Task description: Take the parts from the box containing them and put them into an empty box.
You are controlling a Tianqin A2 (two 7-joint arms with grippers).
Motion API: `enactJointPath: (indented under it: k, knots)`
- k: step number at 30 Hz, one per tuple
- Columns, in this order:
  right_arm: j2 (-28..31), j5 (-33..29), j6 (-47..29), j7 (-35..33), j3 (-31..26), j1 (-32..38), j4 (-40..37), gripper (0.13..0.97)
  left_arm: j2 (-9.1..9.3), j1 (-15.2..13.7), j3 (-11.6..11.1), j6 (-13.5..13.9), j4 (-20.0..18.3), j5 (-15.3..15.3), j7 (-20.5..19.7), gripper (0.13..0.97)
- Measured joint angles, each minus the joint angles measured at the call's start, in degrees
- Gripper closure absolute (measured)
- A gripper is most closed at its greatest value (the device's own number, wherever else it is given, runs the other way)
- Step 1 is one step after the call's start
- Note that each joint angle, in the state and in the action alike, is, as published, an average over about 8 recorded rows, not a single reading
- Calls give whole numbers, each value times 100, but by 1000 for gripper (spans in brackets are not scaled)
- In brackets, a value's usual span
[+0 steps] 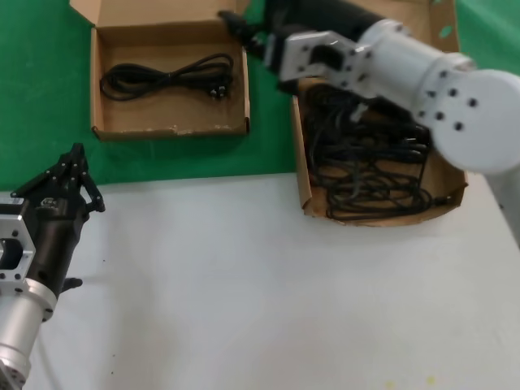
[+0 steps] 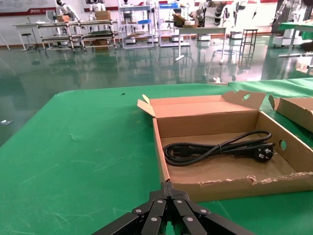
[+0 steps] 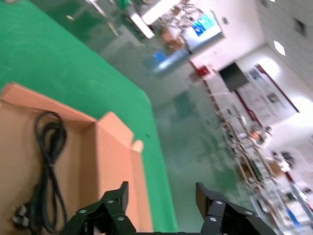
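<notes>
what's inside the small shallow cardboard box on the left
One thin black power cord, bundled in a long loop with its plug at one end, lies on the floor of the small shallow brown cardboard box. Nothing hides the rest of the floor.

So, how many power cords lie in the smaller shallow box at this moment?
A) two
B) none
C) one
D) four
C: the head view shows a single bundled cord lying on the floor of the smaller box, while the pile of cords is in the larger box.
</notes>
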Motion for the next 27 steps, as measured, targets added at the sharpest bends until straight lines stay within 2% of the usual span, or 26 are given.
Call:
enactJointPath:
  k: [3, 11, 12, 20, 24, 27]
  knots:
    - [103, -239, -80, 298, 313, -267, 475, 645, 0, 0, 0, 0, 0, 0, 0, 952]
    - [297, -493, -132, 673, 853, -897, 1331, 436, 0, 0, 0, 0, 0, 0, 0, 952]
    - [311, -494, -127, 683, 881, -940, 1373, 436, 0, 0, 0, 0, 0, 0, 0, 952]
    - [338, -273, 6, 725, 975, -1180, 1423, 268, 0, 5, 0, -4, 0, -6, 4, 922]
    - [346, -51, 130, 759, 1038, -1367, 1424, 268, -1, 10, -1, -9, -1, -12, 10, 904]
    - [354, 135, 235, 788, 1092, -1526, 1426, 229, -2, 14, -2, -12, -2, -18, 15, 904]
